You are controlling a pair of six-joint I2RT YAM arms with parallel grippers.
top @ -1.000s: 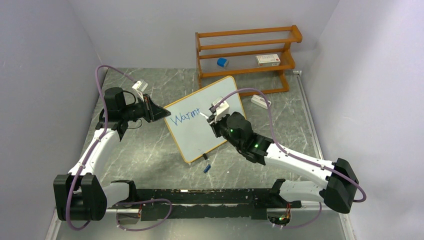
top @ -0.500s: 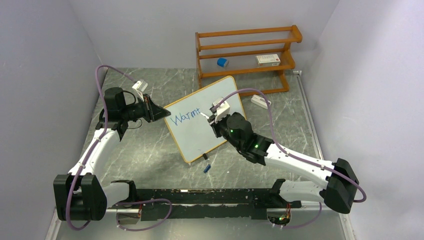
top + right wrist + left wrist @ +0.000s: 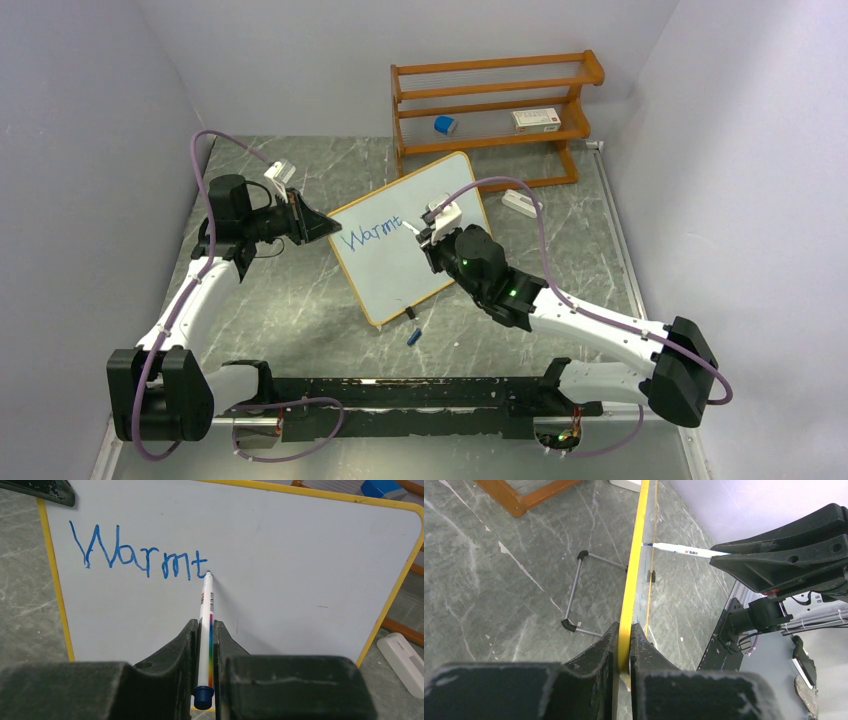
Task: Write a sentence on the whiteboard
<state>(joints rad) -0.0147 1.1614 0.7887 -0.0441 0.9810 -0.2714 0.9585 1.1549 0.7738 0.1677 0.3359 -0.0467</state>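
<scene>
The large white yellow-framed whiteboard [image 3: 300,570], propped on a grey marbled table [image 3: 300,300], is clamped edgewise by the left gripper [image 3: 624,628], a slim white marker [image 3: 206,605] is pinched by the right gripper [image 3: 205,626] just after the blue handwriting [image 3: 135,555], and the board could be skewed by overpressing.

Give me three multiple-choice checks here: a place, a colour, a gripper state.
1. The tip of the marker sits: A) on the whiteboard, just right of the writing; B) left of the writing; C) off the whiteboard.
2. The writing is: A) red; B) blue; C) black.
3. The left gripper is: A) open; B) shut on the whiteboard's edge; C) shut on the marker.
Answers: 1 A, the tip touches beside the last letter; 2 B, the strokes are blue; 3 B, its jaws pinch the yellow frame.
</scene>
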